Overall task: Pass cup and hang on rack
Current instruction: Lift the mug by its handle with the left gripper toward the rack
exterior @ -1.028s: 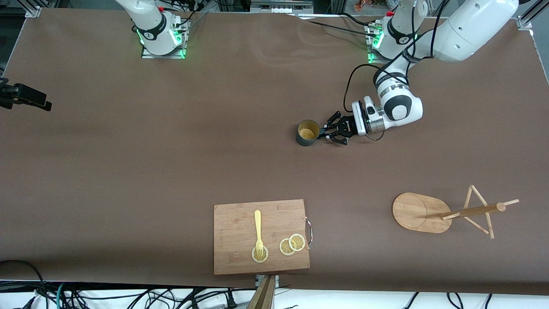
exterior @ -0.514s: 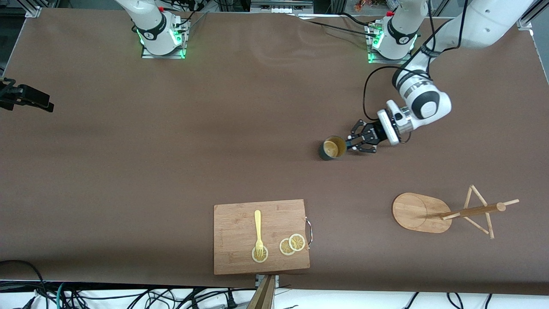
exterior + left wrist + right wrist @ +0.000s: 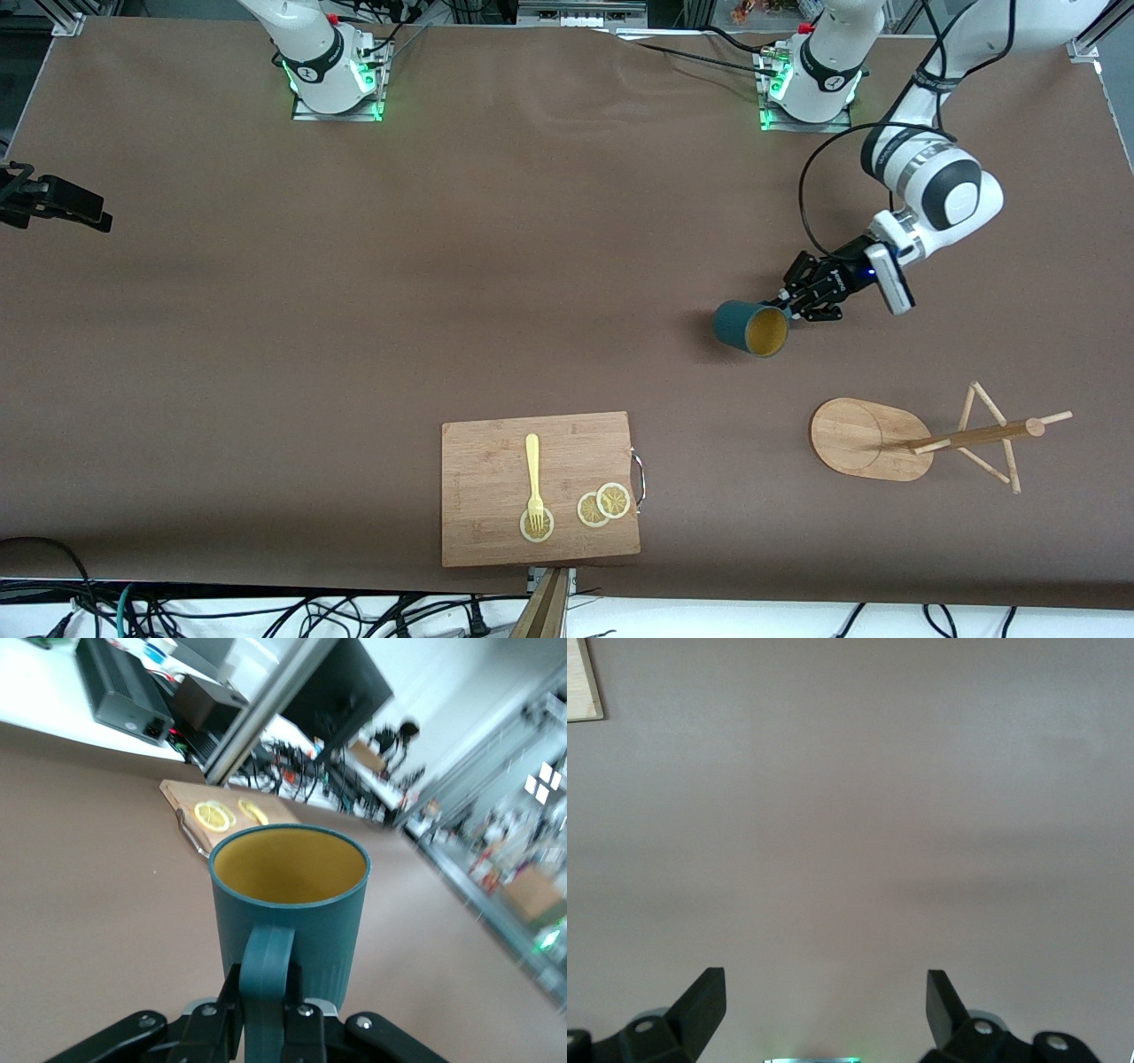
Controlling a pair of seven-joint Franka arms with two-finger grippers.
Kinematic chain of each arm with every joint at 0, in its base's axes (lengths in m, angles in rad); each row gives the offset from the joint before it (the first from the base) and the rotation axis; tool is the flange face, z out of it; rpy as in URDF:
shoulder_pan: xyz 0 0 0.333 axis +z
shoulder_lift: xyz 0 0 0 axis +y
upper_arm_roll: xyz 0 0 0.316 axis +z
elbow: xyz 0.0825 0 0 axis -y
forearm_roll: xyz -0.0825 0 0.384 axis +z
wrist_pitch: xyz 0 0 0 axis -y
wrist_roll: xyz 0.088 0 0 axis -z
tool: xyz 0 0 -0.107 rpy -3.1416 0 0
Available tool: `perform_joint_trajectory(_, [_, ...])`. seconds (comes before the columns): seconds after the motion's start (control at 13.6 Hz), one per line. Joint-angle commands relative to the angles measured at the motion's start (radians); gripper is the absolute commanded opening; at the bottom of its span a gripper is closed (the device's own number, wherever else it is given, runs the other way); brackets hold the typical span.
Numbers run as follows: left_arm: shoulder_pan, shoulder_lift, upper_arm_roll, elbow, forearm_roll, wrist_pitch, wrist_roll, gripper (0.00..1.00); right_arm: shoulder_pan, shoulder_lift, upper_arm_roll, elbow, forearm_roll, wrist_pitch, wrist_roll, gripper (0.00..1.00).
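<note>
Left wrist view shows the left pincer [image 3: 266, 1028] clamped on the loop handle of the small, rigid, ribbed dark teal cup [image 3: 291, 904], evidently light, carried tilted above the brown surface [image 3: 354, 310] near the light bamboo peg rack [image 3: 921, 439]. The handle is judged the proper hold, leaving its loop free for a peg. The right pincer [image 3: 824, 1001] waits with fingers spread, holding nothing.

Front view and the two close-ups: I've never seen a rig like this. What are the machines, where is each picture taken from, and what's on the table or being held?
Two white robot arms stand at a brown table. The wide picture looks down from a high camera facing them; the others come from cameras on each wrist. The left gripper is shut on the handle of a teal cup, carried tilted above the table. The right gripper waits open over bare table. On the table lie a bamboo rack and a cutting board with a fork and lemon slices.
</note>
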Motion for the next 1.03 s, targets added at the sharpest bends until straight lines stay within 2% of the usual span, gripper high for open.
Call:
perform_joint_trajectory(0.0, [0.094, -0.03, -0.01, -0.01, 0.04, -0.108, -0.229, 0.0, 0.006, -0.005, -0.001, -0.004, -0.01, 0.004, 0.007, 1.0])
perform_joint_trajectory(0.15, [0.187, -0.03, -0.011, 0.025, 0.128, -0.175, -0.427, 0.0, 0.008, -0.005, -0.001, -0.004, -0.01, 0.004, 0.007, 1.0])
perform_joint_trajectory(0.29, [0.288, -0.03, -0.011, 0.088, 0.278, -0.218, -0.641, 0.0, 0.006, -0.005, -0.001, -0.004, -0.01, 0.004, 0.005, 1.0])
perform_joint_trajectory(0.44, [0.356, -0.017, -0.007, 0.155, 0.358, -0.303, -0.807, 0.0, 0.008, -0.005, -0.001, -0.004, -0.01, 0.004, 0.005, 1.0])
perform_joint_trajectory(0.95, [0.399, 0.086, -0.002, 0.252, 0.389, -0.318, -1.021, 0.0, 0.006, -0.005, -0.001, -0.004, -0.01, 0.004, 0.001, 1.0])
